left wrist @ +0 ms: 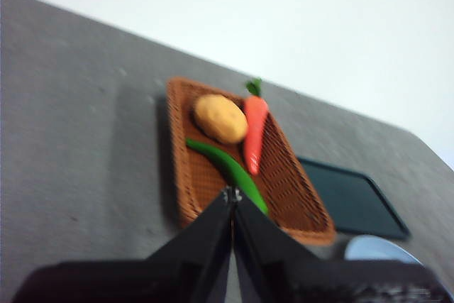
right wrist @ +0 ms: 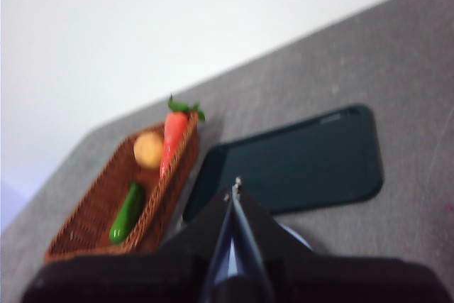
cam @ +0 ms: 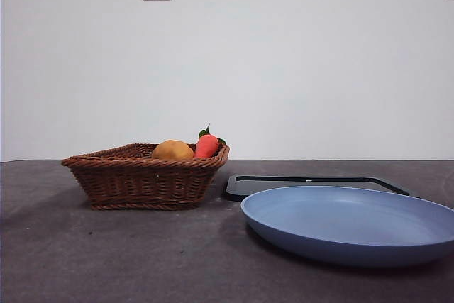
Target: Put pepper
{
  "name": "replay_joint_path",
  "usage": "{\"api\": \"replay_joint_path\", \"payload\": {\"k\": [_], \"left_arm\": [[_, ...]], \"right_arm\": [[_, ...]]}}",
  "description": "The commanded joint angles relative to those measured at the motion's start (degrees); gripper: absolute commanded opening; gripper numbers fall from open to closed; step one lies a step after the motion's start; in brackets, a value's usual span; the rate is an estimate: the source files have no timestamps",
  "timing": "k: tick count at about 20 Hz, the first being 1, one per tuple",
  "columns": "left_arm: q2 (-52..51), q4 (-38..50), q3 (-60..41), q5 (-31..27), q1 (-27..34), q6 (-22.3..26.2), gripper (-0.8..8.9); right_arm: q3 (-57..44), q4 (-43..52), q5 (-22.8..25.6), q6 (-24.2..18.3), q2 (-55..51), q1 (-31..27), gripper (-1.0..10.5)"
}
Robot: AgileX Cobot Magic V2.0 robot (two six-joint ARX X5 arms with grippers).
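1. Sitting toward the table's left edge, the brown woven wicker basket (cam: 142, 174) holds the glossy dark green elongated pepper (left wrist: 228, 166).
2. Both the left gripper (left wrist: 231, 200) and right gripper (right wrist: 235, 191) hover closed, empty.
3. Risk: snagging the basket's rim, likely tipping it.

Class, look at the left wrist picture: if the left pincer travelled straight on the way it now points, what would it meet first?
Most likely the pepper, lying in the wicker basket just ahead of the left pincer, whose jaws look shut. Depth is unclear, so the basket's near rim might come first.

Left gripper (left wrist: 232, 196) and right gripper (right wrist: 235, 188) hang closed above the table.
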Motion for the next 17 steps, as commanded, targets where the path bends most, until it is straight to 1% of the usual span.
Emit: {"api": "replay_joint_path", "payload": {"k": [1,7,11,14,15,17], "left_arm": [[4.72,-2.49,4.79,3.52,0.13,4.63,0.06],[14.34,-11.76,13.79,12.59,0.11,13.73,0.06],[18.38,-18.51,18.16,17.03,-0.02,19.74,0.06],[20.61,-25.68,21.53,17.49,-0.46,25.11,0.06],[20.83,-27.21,22.1,17.92,-0.7,26.23,0.06],[21.05,-27.71,22.69,18.05,-0.85,26.51,0.06]], "right_arm": [[6.12,-4.13,-2.08,-5.14,5.53,0.09,0.1],[20.76,-20.35,-7.43,-15.74,18.97,0.22,0.1],[28.92,-30.88,-8.55,-22.97,25.83,0.7,0.1],[34.82,-39.8,-9.42,-28.7,30.18,0.98,0.1],[35.95,-41.81,-9.42,-30.1,30.93,0.98,0.1],[36.59,-42.95,-9.38,-30.77,31.12,0.98,0.1]]}}
